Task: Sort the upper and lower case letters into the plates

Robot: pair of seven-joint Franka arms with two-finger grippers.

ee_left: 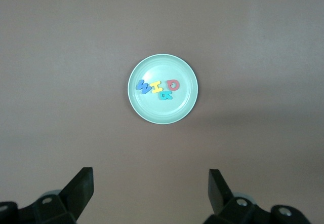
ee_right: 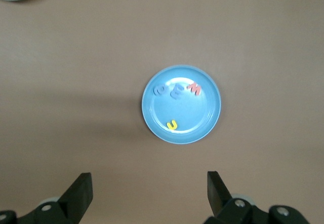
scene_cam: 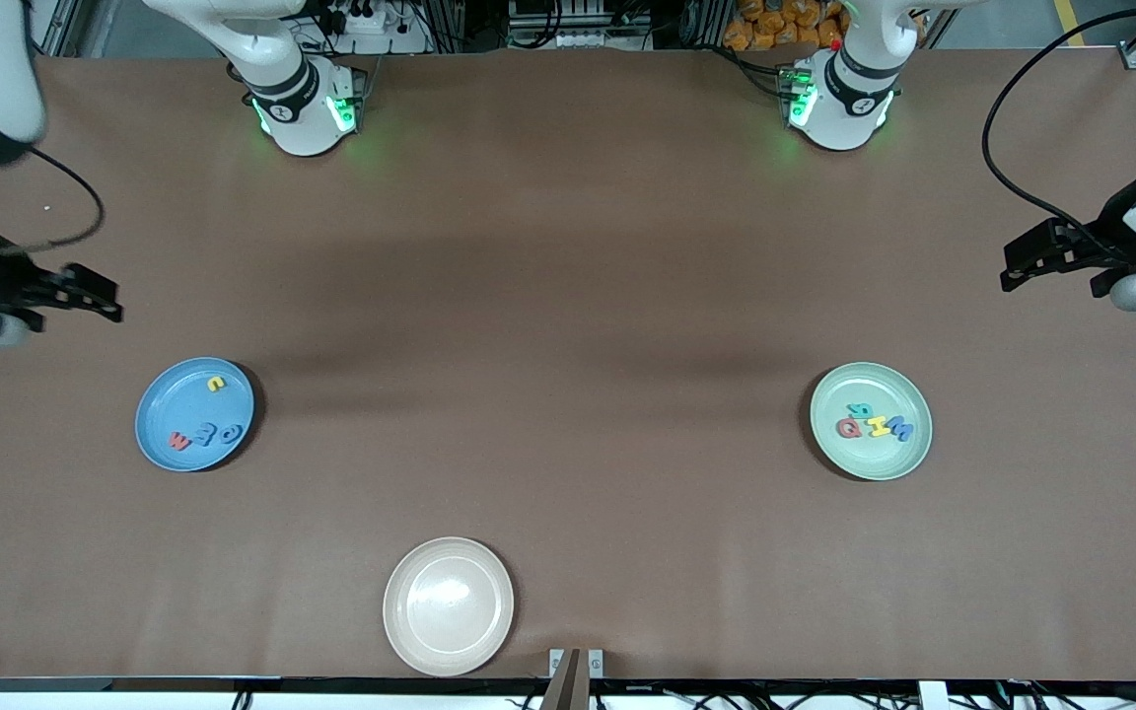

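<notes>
Blue plate (scene_cam: pixel 149 414) holds four letters (scene_cam: pixel 201 426), green plate (scene_cam: pixel 913 444) four more (scene_cam: pixel 874 422); left claw (scene_cam: pixel 1022 264) and right claw (scene_cam: pixel 95 294) hang wide open, empty, above bench (scene_cam: pixel 568 296).

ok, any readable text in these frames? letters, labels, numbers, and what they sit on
"W", "I", "Q" in a row, blue, yellow and red, with a teal "R" beside them: foam letters in the mint green plate.
"m" in red, "u" in yellow: foam letters in the blue plate; the two blue ones blend into the plate, unreadable.
Beige plate: no text.
No other labels or numbers legible.
</notes>
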